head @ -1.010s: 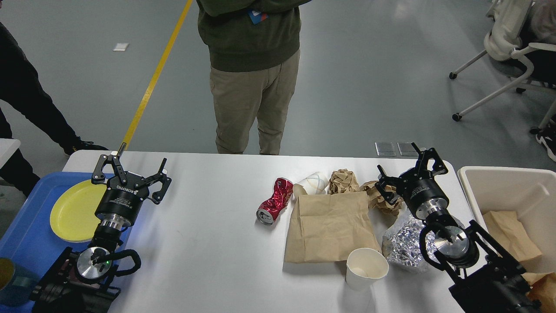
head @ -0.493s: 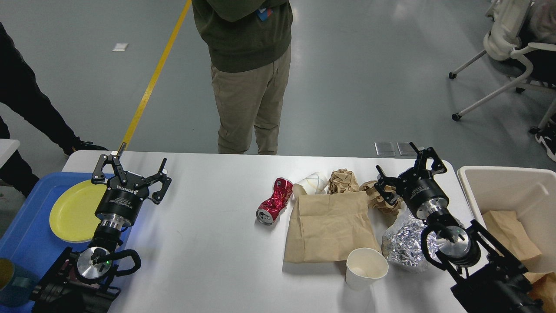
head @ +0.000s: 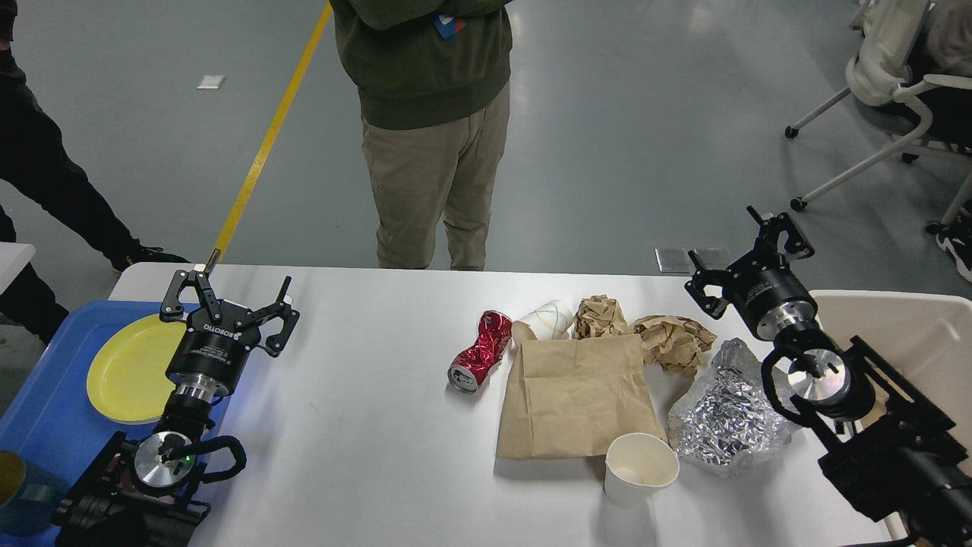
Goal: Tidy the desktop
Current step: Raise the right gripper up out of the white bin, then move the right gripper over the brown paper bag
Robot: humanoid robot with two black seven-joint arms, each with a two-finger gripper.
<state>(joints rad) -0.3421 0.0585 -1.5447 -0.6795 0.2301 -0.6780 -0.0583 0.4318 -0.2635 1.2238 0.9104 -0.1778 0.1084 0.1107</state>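
Hovering: right gripper (head: 748, 254) spread wide, holding nothing, above the far right of the desktop (head: 364, 425).
Nearest litter: crumpled brown paper (head: 674, 342), below-left of those jaws.
Left gripper (head: 231, 304): spread, empty.
Next: judged, descend, straddle the paper.

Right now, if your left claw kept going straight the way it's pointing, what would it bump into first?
Probably nothing on the desktop. My left gripper is open and points toward the table's far edge. Only bare white surface shows ahead of it, though depth is hard to judge.
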